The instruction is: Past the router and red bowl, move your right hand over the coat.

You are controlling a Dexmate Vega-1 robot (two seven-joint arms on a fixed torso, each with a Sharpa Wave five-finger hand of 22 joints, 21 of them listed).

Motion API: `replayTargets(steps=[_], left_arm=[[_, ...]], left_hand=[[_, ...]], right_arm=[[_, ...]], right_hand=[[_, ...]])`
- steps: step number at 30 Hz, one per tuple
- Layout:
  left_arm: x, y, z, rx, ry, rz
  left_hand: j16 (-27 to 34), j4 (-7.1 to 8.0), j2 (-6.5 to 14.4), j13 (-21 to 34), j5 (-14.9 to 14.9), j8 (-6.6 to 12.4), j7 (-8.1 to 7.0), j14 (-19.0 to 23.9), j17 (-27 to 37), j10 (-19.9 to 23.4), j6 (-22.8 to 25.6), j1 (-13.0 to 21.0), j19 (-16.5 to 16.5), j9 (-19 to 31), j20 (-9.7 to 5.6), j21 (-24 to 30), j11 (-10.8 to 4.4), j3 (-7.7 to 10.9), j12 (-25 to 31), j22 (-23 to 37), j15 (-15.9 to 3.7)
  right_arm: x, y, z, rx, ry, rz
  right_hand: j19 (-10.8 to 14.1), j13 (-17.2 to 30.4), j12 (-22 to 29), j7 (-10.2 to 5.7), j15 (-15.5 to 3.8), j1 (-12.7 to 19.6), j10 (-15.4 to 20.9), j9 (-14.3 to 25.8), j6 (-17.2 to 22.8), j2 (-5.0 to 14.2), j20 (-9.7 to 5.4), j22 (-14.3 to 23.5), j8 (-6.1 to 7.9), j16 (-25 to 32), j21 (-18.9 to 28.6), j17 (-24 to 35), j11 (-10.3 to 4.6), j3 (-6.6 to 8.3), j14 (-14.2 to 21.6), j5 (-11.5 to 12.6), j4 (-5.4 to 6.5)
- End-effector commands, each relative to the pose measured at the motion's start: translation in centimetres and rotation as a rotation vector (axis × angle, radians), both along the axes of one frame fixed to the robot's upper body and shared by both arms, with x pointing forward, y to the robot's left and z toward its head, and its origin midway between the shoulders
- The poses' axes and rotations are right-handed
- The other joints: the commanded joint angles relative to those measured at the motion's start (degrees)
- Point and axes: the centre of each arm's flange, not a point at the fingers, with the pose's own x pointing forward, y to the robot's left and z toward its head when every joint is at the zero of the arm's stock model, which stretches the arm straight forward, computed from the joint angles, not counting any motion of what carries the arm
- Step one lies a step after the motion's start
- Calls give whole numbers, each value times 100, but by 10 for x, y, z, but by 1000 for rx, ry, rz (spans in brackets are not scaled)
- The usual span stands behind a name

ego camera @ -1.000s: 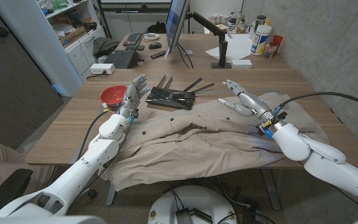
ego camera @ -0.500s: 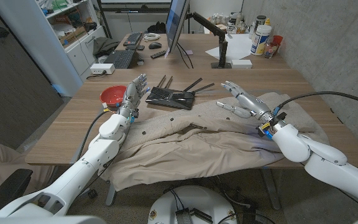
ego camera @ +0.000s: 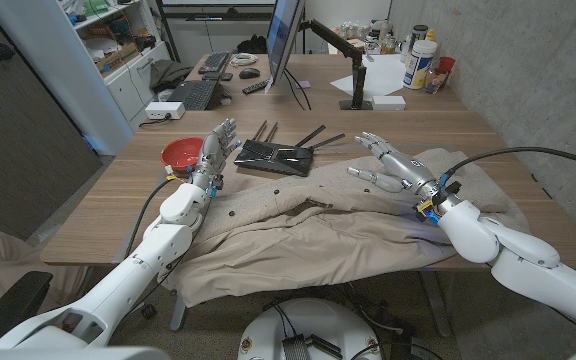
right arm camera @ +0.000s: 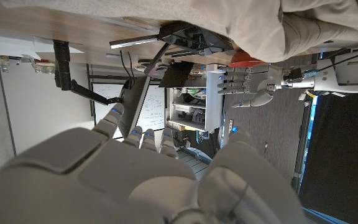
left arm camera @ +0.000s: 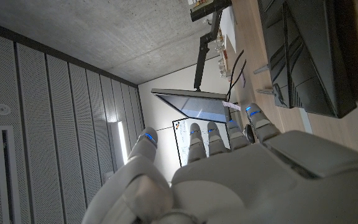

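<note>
Over the coat (ego camera: 338, 225), right hand (ego camera: 393, 165) spread, empty, near router (ego camera: 276, 155), left hand (ego camera: 213, 152) upright, fingers apart, between red bowl (ego camera: 180, 153) and router

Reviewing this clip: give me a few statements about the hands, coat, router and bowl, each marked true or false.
1. The right hand is open above the coat. True.
2. The left hand grips the red bowl. False: it holds nothing and stands beside the bowl.
3. The router lies on the table beyond the coat. True.
4. The red bowl sits on the coat. False: it sits on bare wood by the left hand.
</note>
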Motion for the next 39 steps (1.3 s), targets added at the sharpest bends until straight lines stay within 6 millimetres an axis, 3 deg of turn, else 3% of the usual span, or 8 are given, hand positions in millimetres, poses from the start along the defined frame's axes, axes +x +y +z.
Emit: replayTargets(steps=[1, 18, 39], left_arm=[[-1, 1, -1, -12, -2, 11], [-1, 0, -1, -9, -3, 11], [-2, 0, -1, -6, -3, 12]], left_hand=[[-19, 14, -13, -1, -5, 21, 11, -64, 18, 40, 12, -44, -13, 21, -23, -22, 50, -1, 31, 28, 12], [-4, 16, -18, -4, -5, 26, 18, -64, 17, -1, 25, -63, -19, 21, -26, -64, 39, -4, 17, 29, 16], [2, 16, -17, -7, -3, 26, 15, -70, 15, 4, 26, -76, -4, 21, -29, -101, 32, -1, 20, 30, 22]], right_arm=[[-2, 6, -3, -50, -3, -29], [-5, 12, -8, -96, -11, -41], [-9, 19, -13, -142, -8, -34]], right_hand=[[-118, 18, -21, -27, 38, 71, -185, 13, -140, -6, 6, 5, 2, -6, -13, 8, 0, 7, -572, 10, -48], [-261, 25, 4, -32, 58, 19, -470, 19, -278, 41, -37, 7, 22, 46, 14, 31, 10, -30, -740, -6, -54], [-339, 25, 22, -66, 84, 2, -512, 21, -360, 44, -32, 7, 16, 57, 7, 31, -2, -50, -786, -8, -62]])
